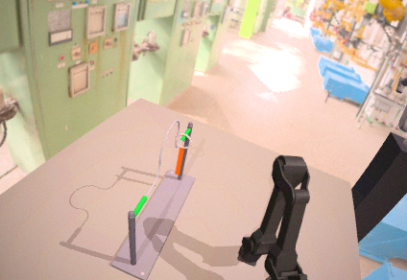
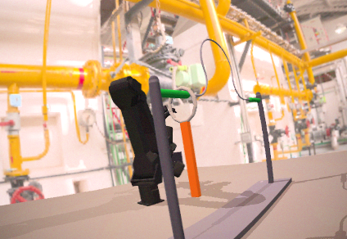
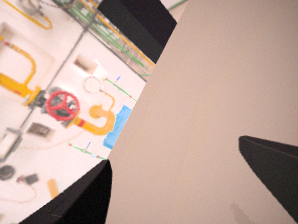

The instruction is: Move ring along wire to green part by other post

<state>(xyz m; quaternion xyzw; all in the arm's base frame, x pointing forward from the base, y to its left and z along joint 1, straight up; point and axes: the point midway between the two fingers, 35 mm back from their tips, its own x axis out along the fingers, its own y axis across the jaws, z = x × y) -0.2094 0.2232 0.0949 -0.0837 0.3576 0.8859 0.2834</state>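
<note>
Top view, ring: the ring point(image 1: 186, 139) hangs on the green sleeve point(image 1: 183, 136) just under the top of the far post point(image 1: 184, 150), its orange handle point(image 1: 180, 161) dropping straight down beside that post. It looks parked there because green is the safe place to rest.

Top view, wire: from the far post the thin grey wire point(image 1: 163, 154) loops up, then falls to a second green sleeve point(image 1: 140, 205) beside the near post point(image 1: 131, 237); that, I judge, is where the ring must end up.

Top view, arm: the arm point(image 1: 280, 215) sits folded well away from the far post, its gripper point(image 1: 247, 253) low over the table point(image 1: 288, 167), touching nothing.

Exterior view: seen from the other side, the ring point(image 2: 182, 104) circles the sleeve and the handle point(image 2: 190, 159) hangs plumb, free to be grasped; the arm point(image 2: 141, 138) stands behind the post.

Wrist view: two dark fingers stand wide apart with only bare table between them, so the pincer is spread and carries nothing.

Judgement: the reach toward the handle has not begun.
</note>
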